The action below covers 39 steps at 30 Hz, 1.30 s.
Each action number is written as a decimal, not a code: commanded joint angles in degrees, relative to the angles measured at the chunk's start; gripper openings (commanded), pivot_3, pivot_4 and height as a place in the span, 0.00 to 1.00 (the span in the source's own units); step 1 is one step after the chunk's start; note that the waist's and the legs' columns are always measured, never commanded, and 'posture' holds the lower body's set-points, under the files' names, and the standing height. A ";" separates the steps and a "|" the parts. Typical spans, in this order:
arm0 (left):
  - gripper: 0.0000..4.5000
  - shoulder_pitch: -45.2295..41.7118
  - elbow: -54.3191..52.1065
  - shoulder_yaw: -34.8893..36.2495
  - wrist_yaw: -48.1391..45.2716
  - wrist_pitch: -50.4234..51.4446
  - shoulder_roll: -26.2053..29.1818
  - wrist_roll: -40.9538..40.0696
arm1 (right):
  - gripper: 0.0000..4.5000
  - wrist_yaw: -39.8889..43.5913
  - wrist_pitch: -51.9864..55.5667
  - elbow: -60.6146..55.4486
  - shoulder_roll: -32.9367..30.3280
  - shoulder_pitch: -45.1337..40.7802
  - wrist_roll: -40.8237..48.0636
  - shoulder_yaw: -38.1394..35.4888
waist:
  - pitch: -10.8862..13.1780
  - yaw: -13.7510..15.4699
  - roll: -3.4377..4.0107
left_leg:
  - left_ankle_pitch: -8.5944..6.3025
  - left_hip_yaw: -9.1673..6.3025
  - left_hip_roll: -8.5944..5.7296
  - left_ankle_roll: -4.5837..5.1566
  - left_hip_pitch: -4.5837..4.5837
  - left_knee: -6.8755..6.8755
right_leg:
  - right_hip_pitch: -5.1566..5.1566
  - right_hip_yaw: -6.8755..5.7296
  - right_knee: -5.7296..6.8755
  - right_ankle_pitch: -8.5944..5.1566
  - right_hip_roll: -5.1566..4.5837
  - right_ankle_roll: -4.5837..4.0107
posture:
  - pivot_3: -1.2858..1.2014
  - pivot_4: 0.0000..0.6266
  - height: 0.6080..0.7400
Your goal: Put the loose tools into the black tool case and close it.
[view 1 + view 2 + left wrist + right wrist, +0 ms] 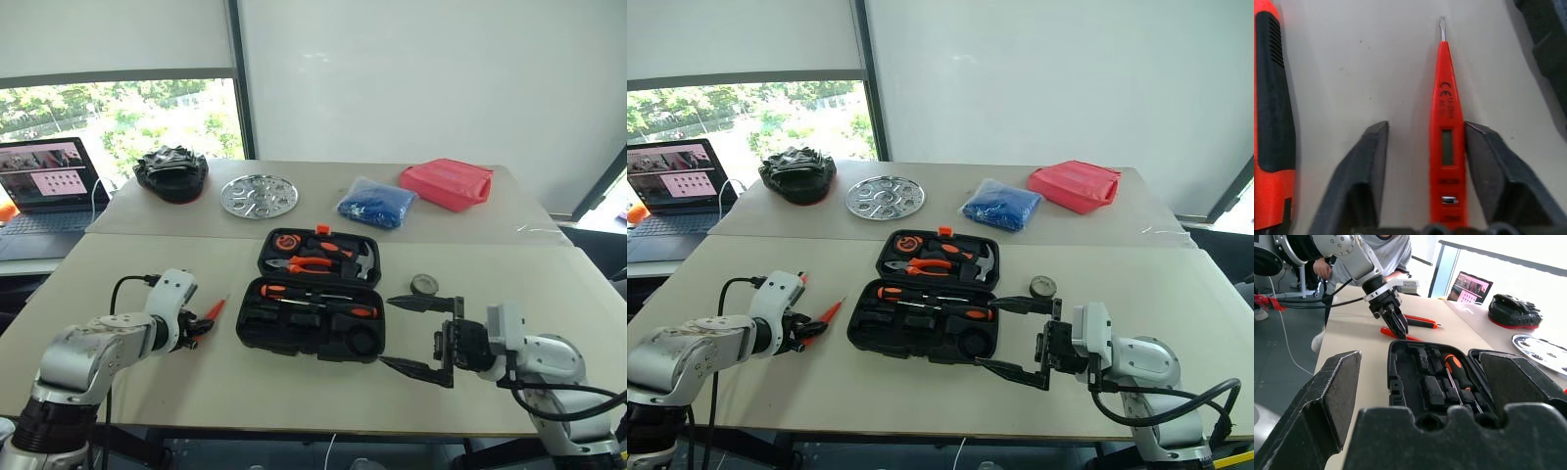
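Slim orange tester screwdriver (1445, 142) lies flat between the left gripper's (1426, 161) parted fingers, one pad against its side, the other short of it, not yet clamped. Off-centre like this, the closing fingers could skid the thin tool sideways or tip it out. Beside it lies an orange-and-black utility knife (1271, 122) that the gripper could nudge. Just to the right, the black tool case (312, 305) lies open, two screwdrivers (318, 297) in its recesses, a small tape roll (424, 284) near its right edge. At the case's right, the right gripper (419, 338) hangs with jaws wide apart, holding nothing. On the pale surface (147, 392) beyond sit a red box (446, 184), blue bag (377, 203), metal dish (259, 195) and laptop (44, 181) beneath a bright window.
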 commanded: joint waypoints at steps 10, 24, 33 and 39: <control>0.14 -10.11 8.08 -5.90 -43.36 -42.32 4.59 3.02 | 1.00 -3.06 -0.30 -4.74 -2.32 3.02 0.66 -2.40 | 0.16 1.10 -0.23 | 0.03 0.06 -0.02 -0.06 -0.11 0.03 | -0.02 -0.06 -0.11 0.00 -0.02 -0.01 | 0.52 0.24 1.00; 0.14 -34.22 40.51 -31.02 -58.79 -69.15 -6.23 30.00 | 1.00 -5.45 -0.34 -6.04 -2.12 3.77 0.06 -1.24 | 0.18 1.04 -0.22 | -0.04 0.01 -0.02 0.11 -0.33 0.11 | 0.04 -0.07 -0.47 0.05 0.11 0.11 | 0.52 0.24 1.00; 0.14 -36.92 47.84 -31.31 -61.65 -74.81 -8.11 34.20 | 1.00 -6.53 -1.36 -6.43 -1.83 5.45 -0.52 -1.23 | 0.18 1.32 -0.22 | -0.05 0.01 -0.02 0.12 -0.40 0.17 | 0.00 -0.07 -0.45 0.05 0.09 0.14 | 0.52 0.24 1.00; 0.14 -36.42 47.41 -31.22 -62.05 -73.73 -9.45 35.04 | 1.00 -6.45 -1.84 -6.13 -1.99 5.83 -0.71 -1.52 | 0.18 1.20 -0.22 | -0.05 0.00 -0.01 0.12 -0.38 0.16 | 0.00 -0.07 -0.43 0.05 0.10 0.14 | 0.52 0.24 1.00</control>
